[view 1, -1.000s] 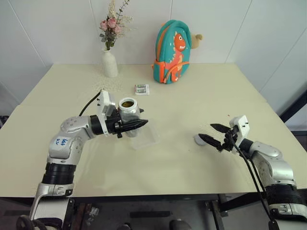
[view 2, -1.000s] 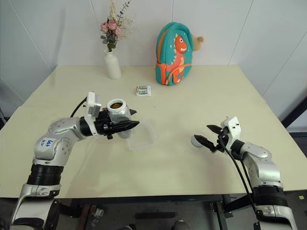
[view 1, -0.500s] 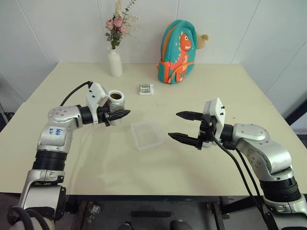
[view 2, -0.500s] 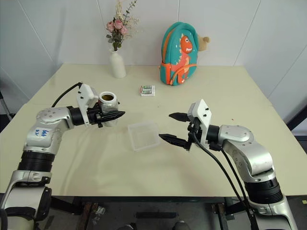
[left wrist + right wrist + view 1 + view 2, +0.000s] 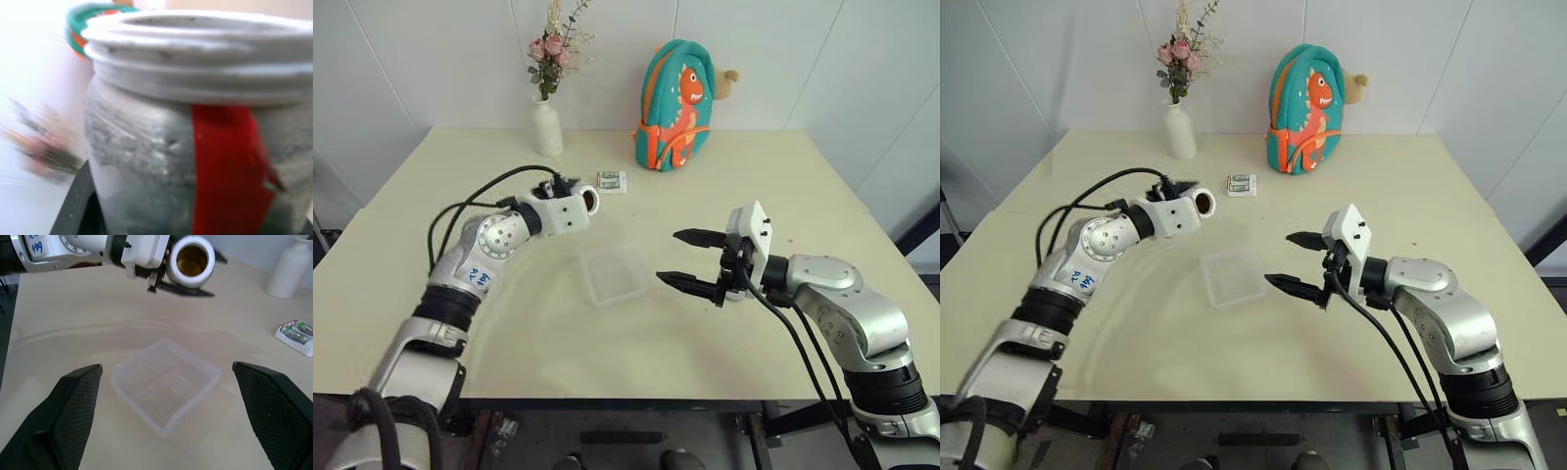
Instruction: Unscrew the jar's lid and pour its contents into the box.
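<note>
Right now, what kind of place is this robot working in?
Probably a staged indoor test room: a plain cream table against white walls, dressed with a flower vase and a child's dinosaur backpack.

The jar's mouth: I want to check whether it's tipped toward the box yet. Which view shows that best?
The right wrist view: the jar faces the camera, mouth open and tipped sideways above the box. The eye views show it small in the left gripper; the left wrist view shows its side.

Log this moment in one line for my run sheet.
left gripper: shut on jar, tipped, mouth toward box | right gripper: open, empty, beside box | lid: off | box: empty
</note>
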Controlling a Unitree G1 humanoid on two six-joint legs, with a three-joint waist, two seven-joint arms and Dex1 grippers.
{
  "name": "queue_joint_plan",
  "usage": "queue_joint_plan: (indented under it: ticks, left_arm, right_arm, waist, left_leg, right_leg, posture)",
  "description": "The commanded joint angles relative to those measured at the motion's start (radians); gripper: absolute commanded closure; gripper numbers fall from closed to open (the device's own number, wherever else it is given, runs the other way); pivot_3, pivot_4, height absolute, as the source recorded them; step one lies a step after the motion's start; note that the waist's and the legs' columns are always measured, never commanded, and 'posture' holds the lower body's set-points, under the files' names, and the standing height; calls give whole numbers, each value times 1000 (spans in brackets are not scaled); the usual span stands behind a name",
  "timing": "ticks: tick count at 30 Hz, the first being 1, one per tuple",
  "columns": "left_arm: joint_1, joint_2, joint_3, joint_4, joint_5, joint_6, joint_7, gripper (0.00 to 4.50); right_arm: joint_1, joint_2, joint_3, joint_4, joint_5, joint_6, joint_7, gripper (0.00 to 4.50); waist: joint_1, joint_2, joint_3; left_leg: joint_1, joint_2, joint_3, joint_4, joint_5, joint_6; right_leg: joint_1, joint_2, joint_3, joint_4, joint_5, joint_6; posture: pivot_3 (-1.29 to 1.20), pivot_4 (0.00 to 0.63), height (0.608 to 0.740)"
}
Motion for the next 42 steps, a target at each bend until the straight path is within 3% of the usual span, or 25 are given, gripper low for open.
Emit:
queue_joint_plan:
  ticks: [1, 3, 5, 8, 11, 14, 17, 19, 22, 26, 34, 37, 39, 40, 42]
  left_arm:
    - [-85, 88, -142, -40, 383, -111, 378, 2442]
    - [-114, 114, -210, -23, 518, -114, 506, 2442]
    - [-137, 116, -242, 21, 564, -127, 565, 2442]
    - [-151, 140, -325, -22, 799, 11, 804, 2442]
    - [-217, 111, -369, 67, 786, -80, 735, 2442]
    - [-206, 116, -403, 9, 847, -58, 834, 2442]
    - [-142, 113, -415, -91, 1041, 227, 1102, 2442]
    - [-162, 108, -413, -40, 956, 109, 947, 2442]
    - [-169, 113, -405, -22, 897, 38, 849, 2442]
    - [-157, 124, -376, -30, 848, 10, 825, 2442]
    - [-113, 166, -214, -16, 555, -92, 633, 2442]
    - [-70, 138, -86, 27, 291, -91, 441, 2442]
    - [-23, 77, 28, 58, 33, -21, 232, 2442]
    - [10, 16, 123, 61, -153, 94, 91, 2442]
    - [53, -66, 263, 52, -399, 302, -100, 2442]
  right_arm:
    - [4, 8, -32, -30, 17, -5, -18, 18]
    - [13, 12, -32, -35, 19, -3, -23, 18]
    - [21, 15, -31, -40, 25, 1, -27, 18]
    - [31, 13, -30, -44, 26, 2, -27, 18]
    - [47, 5, -45, -30, 27, -1, -23, 18]
    - [54, 3, -68, -13, 29, -6, -30, 18]
    - [56, 10, -75, -12, 32, -5, -35, 18]
    - [63, 18, -78, -21, 40, 5, -38, 18]
    - [73, 22, -78, -27, 46, 5, -39, 18]
    - [68, 24, -77, -20, 48, 2, -40, 18]
    - [72, 19, -69, -5, 39, -13, -28, 18]
    - [71, 20, -66, -3, 38, -15, -26, 18]
    - [68, 19, -61, 0, 34, -19, -23, 18]
    - [66, 18, -58, 2, 32, -21, -20, 18]
    - [60, 14, -56, 3, 29, -20, -16, 18]
  waist:
    - [0, 0, 0]
    - [1, 0, 0]
    - [1, 0, 0]
    - [0, 0, 0]
    - [2, 0, 0]
    - [3, 0, 0]
    - [1, 0, 0]
    - [1, -1, 0]
    - [1, -1, 0]
    - [1, -1, 0]
    - [-1, -1, 0]
    - [0, 0, 0]
    - [0, 0, 0]
    - [0, 0, -1]
    - [0, 0, 0]
  left_leg:
    - [0, 0, 0, 0, 0, 0]
    - [0, 0, 0, 0, 0, 0]
    - [0, 0, 0, 0, 0, 0]
    - [0, 0, 1, 0, 0, 0]
    - [-1, 0, 0, 0, 0, 0]
    - [-2, 0, 1, 0, 0, 0]
    - [-2, -1, 1, -1, 0, 0]
    - [-4, -1, 1, -1, 0, 0]
    - [-7, -1, 1, 0, 1, -2]
    - [-7, -1, 1, 3, 2, -1]
    - [-9, -1, 1, 7, 2, -1]
    - [-9, -1, 0, 10, 2, -1]
    - [-9, -1, 0, 12, 2, -1]
    - [-9, -1, 0, 13, 2, -1]
    - [-9, -1, 0, 14, 2, 0]
  right_leg:
    - [0, 0, 0, 0, 0, 0]
    - [0, 0, 0, 0, 0, 1]
    - [0, 0, 0, 0, 0, 1]
    - [0, 0, 0, 1, 0, 1]
    - [-1, 0, 0, 1, 0, 1]
    - [-2, 0, 0, 1, 0, 1]
    - [-2, 0, 0, 1, -1, 2]
    - [-5, 0, 0, 3, -1, 2]
    - [-11, 0, 0, 8, -1, 1]
    - [-11, 0, 1, 11, -1, 1]
    - [-12, 0, 1, 14, -1, 1]
    - [-12, 0, 0, 16, -1, 1]
    - [-12, 0, 0, 17, -1, 1]
    - [-12, 0, 0, 18, -1, 1]
    - [-10, 0, 0, 19, -1, 0]
  posture:
    - [0, 150, 740]
    - [0, 150, 740]
    - [0, 150, 740]
    - [0, 150, 740]
    - [0, 150, 740]
    - [0, 150, 740]
    - [0, 150, 740]
    - [0, 150, 740]
    - [0, 150, 740]
    - [0, 150, 740]
    - [0, 150, 740]
    - [0, 150, 740]
    - [0, 150, 740]
    - [0, 150, 740]
    - [0, 150, 740]
